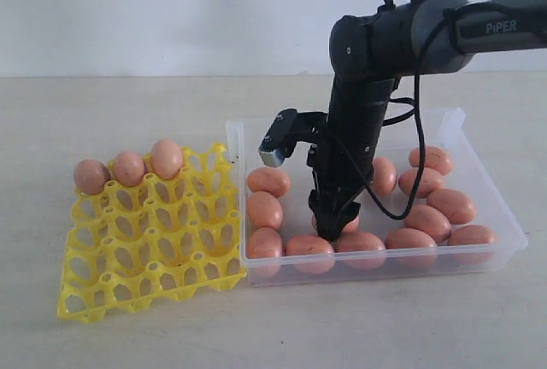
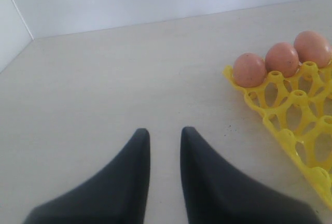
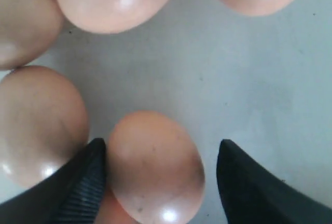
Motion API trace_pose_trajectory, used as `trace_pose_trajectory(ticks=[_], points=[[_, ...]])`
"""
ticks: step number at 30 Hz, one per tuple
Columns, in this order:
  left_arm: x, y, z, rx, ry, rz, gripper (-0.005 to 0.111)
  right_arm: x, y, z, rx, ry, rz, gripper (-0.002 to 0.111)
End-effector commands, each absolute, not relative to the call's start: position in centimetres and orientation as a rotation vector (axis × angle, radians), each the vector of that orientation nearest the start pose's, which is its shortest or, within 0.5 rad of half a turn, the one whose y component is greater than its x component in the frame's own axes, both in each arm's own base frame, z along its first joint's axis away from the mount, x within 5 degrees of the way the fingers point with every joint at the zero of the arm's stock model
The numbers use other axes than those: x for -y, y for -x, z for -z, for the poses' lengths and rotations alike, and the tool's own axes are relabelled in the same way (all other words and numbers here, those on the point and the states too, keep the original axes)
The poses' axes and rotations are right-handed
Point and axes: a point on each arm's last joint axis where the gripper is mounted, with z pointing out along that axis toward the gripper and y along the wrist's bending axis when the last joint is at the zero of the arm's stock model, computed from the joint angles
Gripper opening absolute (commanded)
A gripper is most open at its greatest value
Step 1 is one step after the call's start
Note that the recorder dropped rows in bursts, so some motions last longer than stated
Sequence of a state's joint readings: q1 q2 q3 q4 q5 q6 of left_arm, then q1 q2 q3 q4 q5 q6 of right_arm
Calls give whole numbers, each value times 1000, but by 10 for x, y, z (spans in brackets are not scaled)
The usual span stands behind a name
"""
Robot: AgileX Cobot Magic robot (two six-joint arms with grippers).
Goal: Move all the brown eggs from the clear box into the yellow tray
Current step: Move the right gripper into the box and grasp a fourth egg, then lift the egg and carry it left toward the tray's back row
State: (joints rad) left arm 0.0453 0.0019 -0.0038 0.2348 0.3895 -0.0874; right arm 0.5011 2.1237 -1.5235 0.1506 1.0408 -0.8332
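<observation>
Right claw (image 3: 161, 149) gapes wide astride an egg (image 3: 153, 167), lower centre, in the box (image 1: 436, 114); next: close gently, lift toward tray (image 1: 128, 275); left claw (image 2: 164, 132) slightly parted, empty.

Marking, 1 item: the word "PiPER" in light grey letters, printed along the side of the dark upper link of the right arm (image 1: 491, 27), exterior view.

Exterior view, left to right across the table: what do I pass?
The yellow tray holding three eggs → clear box's left wall → a column of eggs → right gripper down in the box → the box's rightmost eggs.
</observation>
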Motion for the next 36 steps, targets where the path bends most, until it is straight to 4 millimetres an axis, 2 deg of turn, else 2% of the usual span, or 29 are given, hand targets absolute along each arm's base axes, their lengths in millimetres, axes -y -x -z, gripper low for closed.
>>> trace_pose_trajectory(ticks=[1,2,3,6,9,10,11,12,13,14,17,21,24,26,29,32,34,36], points=[[-10,-52,-180,-1860,-14,-201,22,-209,-360,-147,-2525,1740,-176,41],[-10,-52,-180,-1860,-14,-201,22,-208,-361,-147,-2547,1713,-167,29],[-10,-52,-180,-1860,-14,-201,22,-206,-361,-147,-2578,1683,-144,2],[-10,-52,-180,-1860,-14,-201,22,-203,-358,-153,-2669,1597,-113,0],[-10,-52,-180,-1860,-14,-201,22,-200,-351,-191,-2703,1417,-138,0],[-10,-52,-180,-1860,-14,-201,22,-202,-347,-211,-2717,1263,-201,0],[-10,-52,-180,-1860,-14,-201,22,-203,-345,-222,-2716,1169,-251,0],[-10,-52,-180,-1860,-14,-201,22,-208,-343,-242,-2667,1018,-363,0],[-10,-52,-180,-1860,-14,-201,22,-212,-344,-252,-2610,954,-431,0],[-10,-52,-180,-1860,-14,-201,22,-221,-347,-270,-2486,830,-542,0],[-10,-52,-180,-1860,-14,-201,22,-247,-350,-292,-2188,618,-623,0],[-10,-52,-180,-1860,-14,-201,22,-280,-334,-284,-1942,590,-561,0],[-10,-52,-180,-1860,-14,-201,22,-303,-315,-269,-1806,554,-535,0],[-10,-52,-180,-1860,-14,-201,22,-313,-312,-256,-1749,510,-522,0],[-10,-52,-180,-1860,-14,-201,22,-319,-322,-233,-1809,320,-630,0],[-10,-52,-180,-1860,-14,-201,22,-314,-345,-207,-1950,157,-745,0],[-10,-52,-180,-1860,-14,-201,22,-310,-360,-192,-2027,167,-760,0],[-10,-52,-180,-1860,-14,-201,22,-304,-372,-185,-2089,195,-743,0]])
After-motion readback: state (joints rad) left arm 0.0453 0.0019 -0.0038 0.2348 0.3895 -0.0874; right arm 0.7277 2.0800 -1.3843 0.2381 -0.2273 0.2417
